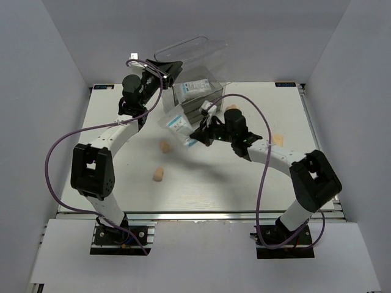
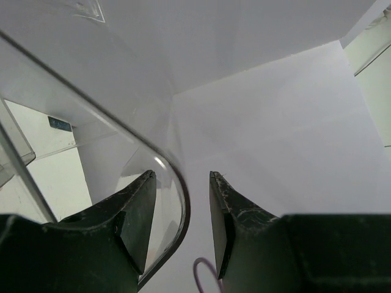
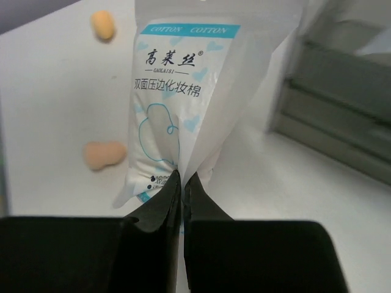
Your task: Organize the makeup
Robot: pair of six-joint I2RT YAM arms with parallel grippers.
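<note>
Sachet [image 3: 177,110] pinched in right jaws; left jaws spread astride rim of clear drawer box [image 2: 181,195]

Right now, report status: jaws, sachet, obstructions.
Left gripper jaws open astride clear drawer rim. Right gripper jaws shut on sachet edge. Two sponges on table nearby; drawer box close by.

The flat white-and-clear sachet with blue print [image 3: 183,91] in my right end effector [image 3: 182,183] is thin plastic film, glossy and lightly creased. A peach egg-shaped sponge [image 3: 104,154] looks matt and softly foamy. My left end effector [image 2: 181,213] has black hard-plastic fingers [image 2: 134,213], matt and scuffed, and the clear plastic drawer wall [image 2: 171,207] is smooth and glossy. The white desk [image 1: 214,183] is smooth and matt.
</note>
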